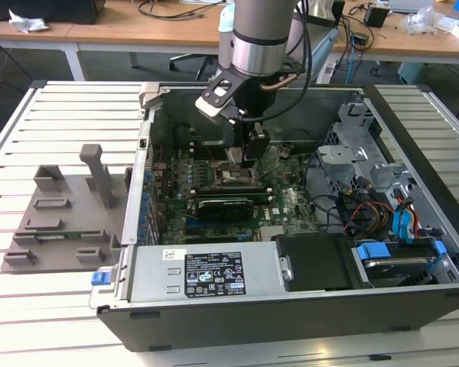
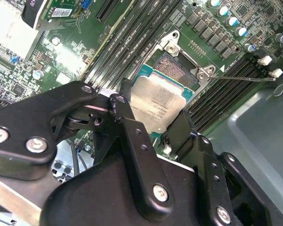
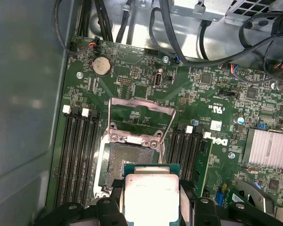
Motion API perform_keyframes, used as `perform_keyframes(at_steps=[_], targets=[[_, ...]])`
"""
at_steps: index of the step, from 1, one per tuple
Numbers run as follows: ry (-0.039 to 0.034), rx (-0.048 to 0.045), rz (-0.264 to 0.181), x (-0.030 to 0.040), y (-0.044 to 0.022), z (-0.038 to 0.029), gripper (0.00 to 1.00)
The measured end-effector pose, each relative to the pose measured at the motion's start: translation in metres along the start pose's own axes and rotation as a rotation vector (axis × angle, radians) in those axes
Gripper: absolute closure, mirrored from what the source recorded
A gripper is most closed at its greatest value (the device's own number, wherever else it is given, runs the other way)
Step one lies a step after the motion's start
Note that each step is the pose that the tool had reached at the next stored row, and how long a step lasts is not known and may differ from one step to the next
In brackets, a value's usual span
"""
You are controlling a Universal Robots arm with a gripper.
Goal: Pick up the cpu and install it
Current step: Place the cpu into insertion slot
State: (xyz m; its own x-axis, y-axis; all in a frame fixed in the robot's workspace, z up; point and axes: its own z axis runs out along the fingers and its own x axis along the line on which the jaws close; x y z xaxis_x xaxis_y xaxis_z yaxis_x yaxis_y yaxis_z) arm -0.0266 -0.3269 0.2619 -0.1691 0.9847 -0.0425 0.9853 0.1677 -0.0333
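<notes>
end effector (image 3: pixel 151 207) with cpu (image 3: pixel 152 190) above motherboard (image 3: pixel 146 89)

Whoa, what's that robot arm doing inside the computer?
The robot arm is inside the open computer case. Its end effector grips the cpu, a small silver square chip, by its edges and holds it just above the open socket on the green motherboard. The socket's metal frame is flipped up, and the chip is not seated yet.
</notes>
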Motion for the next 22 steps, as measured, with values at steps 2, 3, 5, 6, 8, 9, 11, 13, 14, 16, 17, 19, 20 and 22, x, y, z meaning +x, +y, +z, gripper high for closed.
perform_keyframes(at_steps=[2, 3, 5, 6, 8, 9, 11, 13, 14, 16, 17, 19, 20, 22], targets=[[-0.0008, 0.0002, 0.0, 0.0, 0.0, 0.0002, 0.45], [-0.0014, 0.0003, 0.0, 0.0, 0.0, 0.0004, 0.45], [-0.0028, 0.0005, 0.0, 0.0, 0.0, 0.0007, 0.45], [-0.0035, 0.0006, 0.0, 0.0, 0.0, 0.0009, 0.45], [-0.0046, 0.0008, 0.0, 0.0, 0.0, 0.0011, 0.45], [-0.0051, 0.0009, 0.0, 0.0001, 0.0001, 0.0013, 0.45], [-0.0059, 0.0011, 0.0, 0.0001, 0.0, 0.0015, 0.45], [-0.0065, 0.0011, 0.0, 0.0001, 0.0001, 0.0017, 0.45], [-0.0067, 0.0012, 0.0, 0.0001, 0.0001, 0.0018, 0.45], [-0.007, 0.0012, 0.0, 0.0001, 0.0001, 0.002, 0.45], [-0.0072, 0.0012, 0.0, 0.0001, 0.0001, 0.0022, 0.45], [-0.0077, 0.0013, 0.0, 0.0001, 0.0001, 0.0024, 0.45], [-0.0077, 0.0013, 0.0, 0.0001, 0.0001, 0.0025, 0.45], [-0.0082, 0.0013, 0.0, 0.0002, 0.0001, 0.0037, 0.45]])
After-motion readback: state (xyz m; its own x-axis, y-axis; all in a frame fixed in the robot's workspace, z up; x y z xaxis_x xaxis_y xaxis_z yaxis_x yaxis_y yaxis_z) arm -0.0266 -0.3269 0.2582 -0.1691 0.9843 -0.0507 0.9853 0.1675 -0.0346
